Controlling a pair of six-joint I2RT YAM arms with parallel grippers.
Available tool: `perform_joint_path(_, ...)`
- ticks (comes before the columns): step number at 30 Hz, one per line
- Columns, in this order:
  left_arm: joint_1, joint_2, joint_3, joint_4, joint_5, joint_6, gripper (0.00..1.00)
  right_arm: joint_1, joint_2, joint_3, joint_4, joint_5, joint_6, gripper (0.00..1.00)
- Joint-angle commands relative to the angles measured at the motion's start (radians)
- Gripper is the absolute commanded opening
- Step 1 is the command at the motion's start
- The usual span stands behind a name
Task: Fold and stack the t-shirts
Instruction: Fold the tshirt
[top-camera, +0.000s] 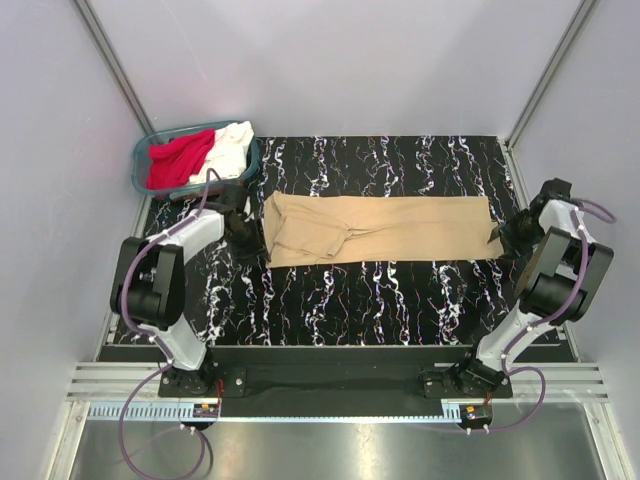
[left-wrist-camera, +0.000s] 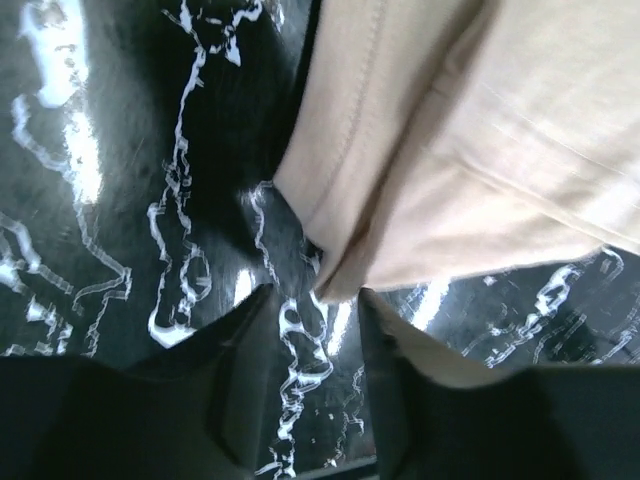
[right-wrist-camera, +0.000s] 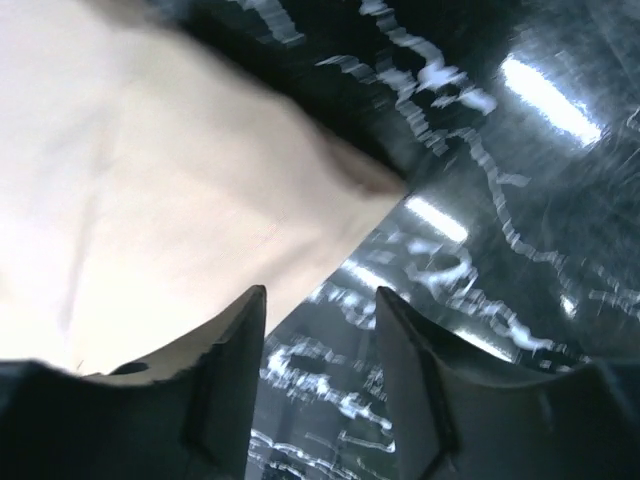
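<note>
The tan-beige t-shirt (top-camera: 380, 230) lies folded into a long strip across the black marbled table (top-camera: 380, 290). My left gripper (top-camera: 243, 240) is open and empty at the shirt's left end; in the left wrist view its fingers (left-wrist-camera: 240, 330) straddle bare table just short of the shirt's corner (left-wrist-camera: 345, 270). My right gripper (top-camera: 508, 240) is open and empty at the shirt's right end; the right wrist view shows the shirt's edge (right-wrist-camera: 150, 230) beside the left finger (right-wrist-camera: 235, 340). The red t-shirt (top-camera: 180, 158) and the white t-shirt (top-camera: 232, 145) lie bunched in the teal basket.
The teal plastic basket (top-camera: 142, 160) stands at the table's far left corner, just behind my left arm. Grey walls close in the table on three sides. A metal rail (top-camera: 320, 385) runs along the near edge.
</note>
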Motion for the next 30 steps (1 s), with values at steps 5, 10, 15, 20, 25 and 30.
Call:
perform_joint_path(5, -0.001, -0.150, 0.092, -0.037, 0.040, 0.032, 0.52, 0.256, -0.225, 0.025, 0.061, -0.165, 0.016, 0.70)
perform_joint_path(10, -0.010, -0.069, 0.181, -0.019, 0.135, 0.035, 0.56, 0.553, -0.201, -0.055, 0.307, -0.340, 0.065, 0.77)
perform_joint_path(15, -0.007, 0.034, 0.247, 0.001, 0.162, 0.024, 0.56, 0.674, -0.068, -0.061, 0.435, -0.449, 0.145, 0.64)
perform_joint_path(20, -0.007, 0.077, 0.247, 0.046, 0.224, -0.034, 0.51, 0.744, 0.020, -0.078, 0.596, -0.488, 0.255, 0.53)
perform_joint_path(25, -0.008, 0.078, 0.187, 0.115, 0.274, -0.111, 0.48, 0.793, 0.100, -0.076, 0.704, -0.497, 0.335, 0.51)
perform_joint_path(30, -0.008, 0.072, 0.130, 0.132, 0.263, -0.141, 0.44, 0.807, 0.161, -0.072, 0.725, -0.505, 0.390, 0.53)
